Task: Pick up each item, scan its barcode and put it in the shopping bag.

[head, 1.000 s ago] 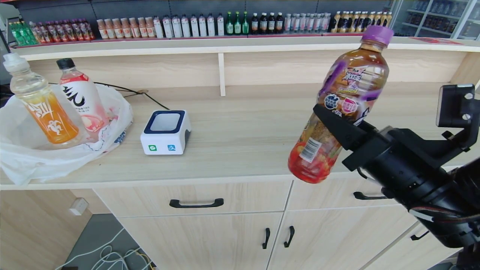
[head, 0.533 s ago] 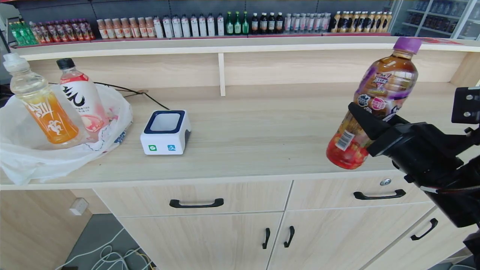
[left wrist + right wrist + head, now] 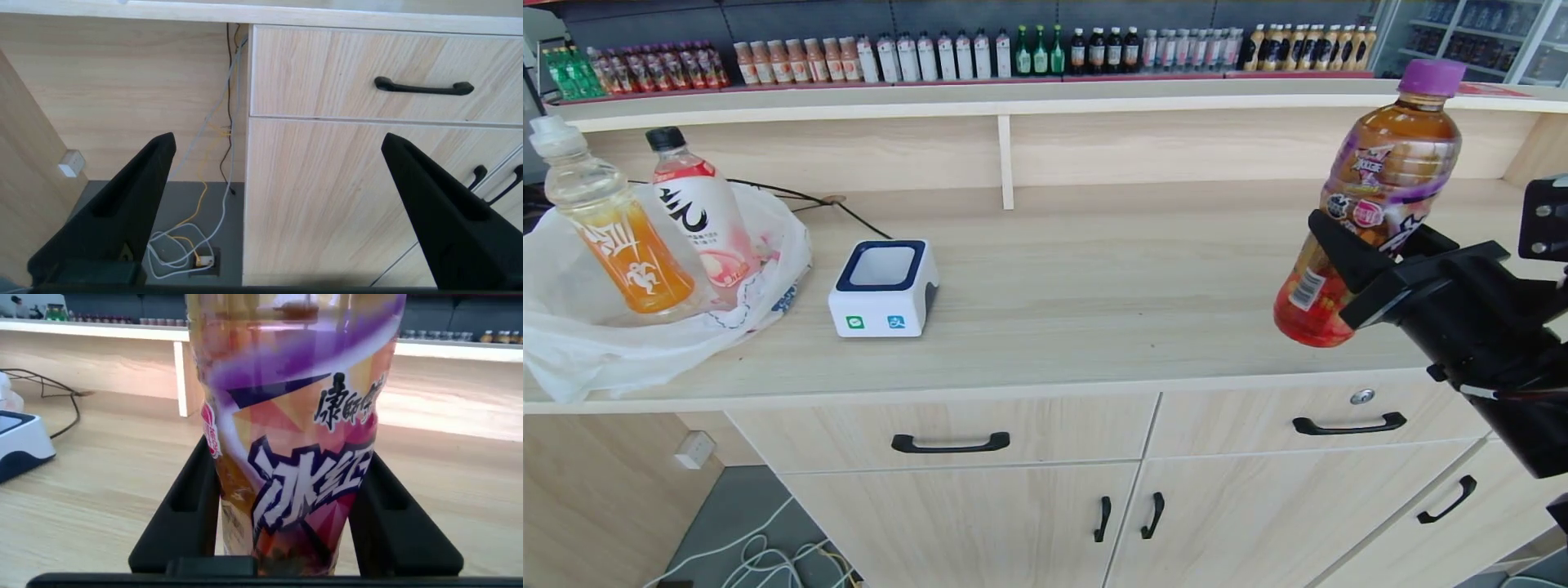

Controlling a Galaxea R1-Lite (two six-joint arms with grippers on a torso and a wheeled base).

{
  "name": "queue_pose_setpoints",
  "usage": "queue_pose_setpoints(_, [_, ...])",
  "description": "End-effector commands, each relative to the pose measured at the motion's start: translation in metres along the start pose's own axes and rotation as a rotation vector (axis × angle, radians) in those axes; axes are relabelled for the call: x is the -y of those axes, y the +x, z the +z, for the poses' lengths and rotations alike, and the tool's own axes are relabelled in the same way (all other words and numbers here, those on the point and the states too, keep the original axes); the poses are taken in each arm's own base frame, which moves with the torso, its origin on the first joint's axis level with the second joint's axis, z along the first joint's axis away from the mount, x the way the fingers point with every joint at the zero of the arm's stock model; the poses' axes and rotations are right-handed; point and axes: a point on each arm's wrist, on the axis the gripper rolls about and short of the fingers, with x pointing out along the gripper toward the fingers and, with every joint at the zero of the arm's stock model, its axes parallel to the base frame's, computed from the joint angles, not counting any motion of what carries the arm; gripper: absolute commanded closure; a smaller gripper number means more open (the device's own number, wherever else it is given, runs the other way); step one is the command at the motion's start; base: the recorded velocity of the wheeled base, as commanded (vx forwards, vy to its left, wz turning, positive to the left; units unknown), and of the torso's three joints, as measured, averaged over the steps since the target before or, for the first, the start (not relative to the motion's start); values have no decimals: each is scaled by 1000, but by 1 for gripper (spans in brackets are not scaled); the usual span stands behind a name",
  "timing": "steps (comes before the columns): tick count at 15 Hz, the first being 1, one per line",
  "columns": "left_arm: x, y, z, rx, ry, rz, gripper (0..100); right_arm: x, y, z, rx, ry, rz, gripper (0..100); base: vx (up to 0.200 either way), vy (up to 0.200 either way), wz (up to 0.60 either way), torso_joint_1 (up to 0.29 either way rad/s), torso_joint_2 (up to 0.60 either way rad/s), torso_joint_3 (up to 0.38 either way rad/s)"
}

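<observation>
A pale wood shop counter [image 3: 1054, 327] has drawers and cupboard doors with black handles below it. Behind it are a raised ledge and a long shelf of drinks [image 3: 980, 53].

Well to the right of the scanner [image 3: 884, 286], the tea bottle [image 3: 1372, 204] hangs tilted above the counter's front edge. The right gripper [image 3: 1376, 237] is clamped round its lower half. The bottle has a purple cap and a purple-and-orange label with bold white lettering, and its small white barcode [image 3: 1308, 289] is turned toward the scanner's side.

The scanner is a white box with a dark blue rim and two small square icons, one green and one blue, on its front. Just left of it the white bag [image 3: 596, 343] lies open with an orange bottle [image 3: 613, 229] and a pink-and-white bottle [image 3: 698, 216] leaning inside. A black cable [image 3: 800, 196] runs behind the scanner.

Below scanner level, the left gripper [image 3: 278, 204] faces the cupboard fronts, spread wide and empty.
</observation>
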Motion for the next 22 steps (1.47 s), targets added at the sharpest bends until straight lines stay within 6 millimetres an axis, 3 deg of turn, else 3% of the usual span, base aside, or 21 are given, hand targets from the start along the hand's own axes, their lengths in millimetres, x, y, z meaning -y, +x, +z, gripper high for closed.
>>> queue_pose_setpoints(1, [0, 0, 0, 0, 0, 1, 0, 0, -1, 3, 10, 1, -2, 100, 0, 0, 0, 0, 0, 0])
queue_pose_setpoints(7, [0, 0, 0, 0, -3, 2, 0, -1, 3, -2, -3, 32, 1, 100, 0, 200, 0, 6, 6, 5])
queue_pose_setpoints(22, [0, 0, 0, 1, -19, 4, 0, 10, 2, 11, 47, 19, -40, 100, 0, 200, 0, 3, 2, 3])
